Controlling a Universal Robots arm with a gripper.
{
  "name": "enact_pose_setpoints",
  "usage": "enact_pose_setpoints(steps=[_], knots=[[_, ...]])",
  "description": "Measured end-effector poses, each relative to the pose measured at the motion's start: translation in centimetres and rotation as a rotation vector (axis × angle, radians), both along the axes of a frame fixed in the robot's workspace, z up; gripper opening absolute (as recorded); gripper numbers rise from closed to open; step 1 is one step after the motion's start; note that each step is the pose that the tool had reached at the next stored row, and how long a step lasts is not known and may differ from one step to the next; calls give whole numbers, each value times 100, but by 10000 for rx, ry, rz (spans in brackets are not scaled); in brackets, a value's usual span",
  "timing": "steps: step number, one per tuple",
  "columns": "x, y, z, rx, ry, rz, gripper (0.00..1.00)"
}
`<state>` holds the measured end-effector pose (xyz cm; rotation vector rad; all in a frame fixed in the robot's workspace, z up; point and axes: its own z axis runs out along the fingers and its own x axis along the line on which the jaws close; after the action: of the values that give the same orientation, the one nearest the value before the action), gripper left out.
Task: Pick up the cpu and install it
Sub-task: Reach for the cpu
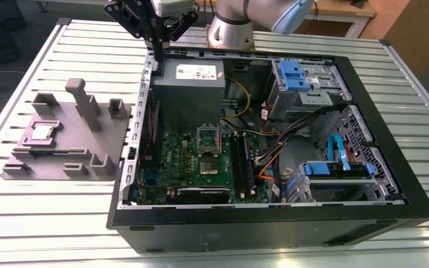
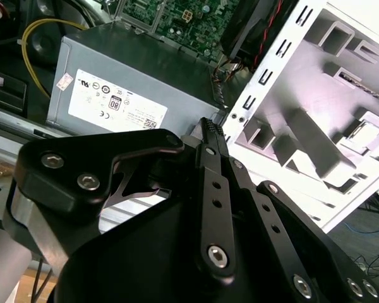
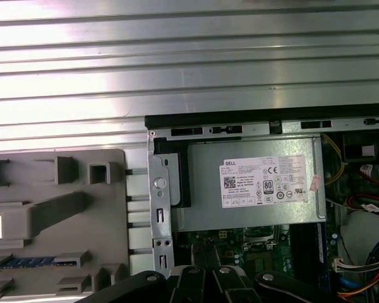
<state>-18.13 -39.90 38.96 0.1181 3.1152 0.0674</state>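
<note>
— Tool (image 1: pixel 158 46) position, to start with?
— It hangs over the far rim of the open computer case (image 1: pixel 274 223), directly above the grey power supply (image 1: pixel 188 84). The pale arm (image 1: pixel 233 25) rises just behind it.
— Open or closed?
— Closed. In the second wrist view the ribbed fingertips (image 2: pixel 209 129) meet with no gap I can make out, and nothing is pinched between them.
— Where is the cpu?
— The cpu (image 1: pixel 42 132) lies flat, silver top up, in a square seat on a grey holder block (image 1: pixel 73 159). That is well apart from the tool: lower down, off toward the exterior view's left of it and nearer that camera.
— And the block itself?
— It stands on the slatted metal table (image 1: pixel 51 223), just beside the case's side wall. Several upright posts (image 1: pixel 87 109) rise from it. In the first wrist view the block (image 3: pixel 57 214) lies to one side of the tool and the power supply's white label (image 3: pixel 265 183) to the other.
— What is inside the case near the tool?
— Past the power supply comes the green motherboard (image 1: pixel 192 167), with a silvery square socket frame (image 1: pixel 207 135) just beside the supply's near edge. Blue drive brackets (image 1: pixel 292 75) and a tangle of cables (image 1: pixel 274 139) sit farther off, toward the exterior view's right of the tool.
</note>
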Motion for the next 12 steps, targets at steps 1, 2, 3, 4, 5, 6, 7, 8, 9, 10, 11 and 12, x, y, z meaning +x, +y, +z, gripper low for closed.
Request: enact_pose_setpoints(steps=[1,2,3,4,5,6,7,8,9,10,11,12], knots=[[-1,0,-1,0,1,0,11],[-3,0,-2,0,2,-1,11],[-5,0,-3,1,3,-1,11],[-7,0,-4,1,3,-1,11],[-9,0,-5,1,4,-1,11],[-14,0,-7,2,6,-1,11],[-17,0,-8,2,6,-1,11],[-20,0,-9,2,7,-1,11],[-23,0,-9,1,9,-1,11],[-25,0,-9,1,9,-1,11],[-28,0,-10,2,10,-1,11],[-31,0,-10,1,10,-1,11]])
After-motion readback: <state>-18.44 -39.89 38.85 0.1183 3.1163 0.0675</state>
